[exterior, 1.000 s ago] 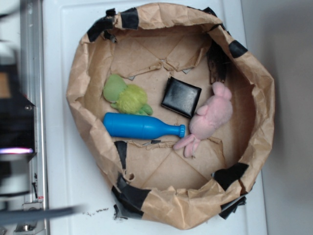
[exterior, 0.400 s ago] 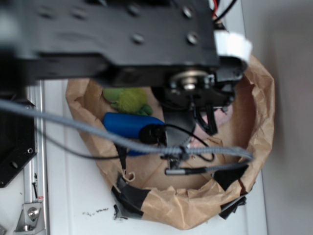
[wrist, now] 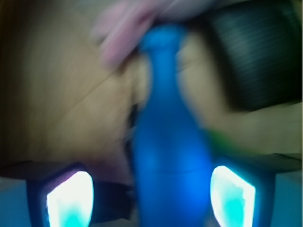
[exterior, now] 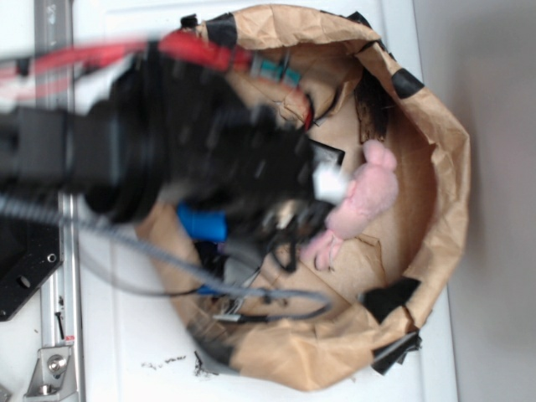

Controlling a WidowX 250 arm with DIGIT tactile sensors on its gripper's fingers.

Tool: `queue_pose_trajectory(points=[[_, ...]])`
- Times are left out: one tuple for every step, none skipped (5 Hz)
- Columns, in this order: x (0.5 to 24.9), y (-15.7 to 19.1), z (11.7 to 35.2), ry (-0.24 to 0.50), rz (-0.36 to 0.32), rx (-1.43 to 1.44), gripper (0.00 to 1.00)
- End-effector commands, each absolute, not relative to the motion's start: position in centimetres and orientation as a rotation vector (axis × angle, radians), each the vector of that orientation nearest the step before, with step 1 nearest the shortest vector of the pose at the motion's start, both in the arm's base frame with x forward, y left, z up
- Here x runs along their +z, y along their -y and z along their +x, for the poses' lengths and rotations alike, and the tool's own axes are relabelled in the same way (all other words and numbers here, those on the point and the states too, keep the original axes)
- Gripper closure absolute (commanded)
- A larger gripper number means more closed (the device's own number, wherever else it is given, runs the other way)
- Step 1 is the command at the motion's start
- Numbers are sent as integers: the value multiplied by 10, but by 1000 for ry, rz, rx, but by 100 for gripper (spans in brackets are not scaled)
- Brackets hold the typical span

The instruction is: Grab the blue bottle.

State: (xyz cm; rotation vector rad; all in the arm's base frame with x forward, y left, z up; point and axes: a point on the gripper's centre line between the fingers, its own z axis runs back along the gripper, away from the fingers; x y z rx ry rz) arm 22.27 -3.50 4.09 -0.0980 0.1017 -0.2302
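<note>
Gripper [wrist: 151, 194]: jaws spread apart, one finger pad on each side of the body.
Blue bottle [wrist: 165, 142]: lying between the pads, neck pointing away.
Handling: likely light, stiff, slippery plastic.
Hold: mid-body, across its width.
Beyond the cap: pink plush toy [exterior: 362, 199].

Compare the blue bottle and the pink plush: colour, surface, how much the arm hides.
The bottle is bright blue and smooth; the plush is pale pink and fuzzy. In the exterior view the arm hides most of the bottle, while the plush shows nearly whole. In the wrist view the bottle sits between the open gripper fingers; the plush lies beyond its cap. Both lie in the paper basket.
</note>
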Motion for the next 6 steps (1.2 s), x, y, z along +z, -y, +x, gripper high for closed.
queue_pose_trajectory(points=[[28,41,230,-49,58,-243,100],[61,25,253,22,44,-183,100],[114,2,264,107,106,-93,100],[155,-3,247,118,-131,172,95],[206,-27,234,22,-1,330,100],[224,-30,232,41,9,388,100]])
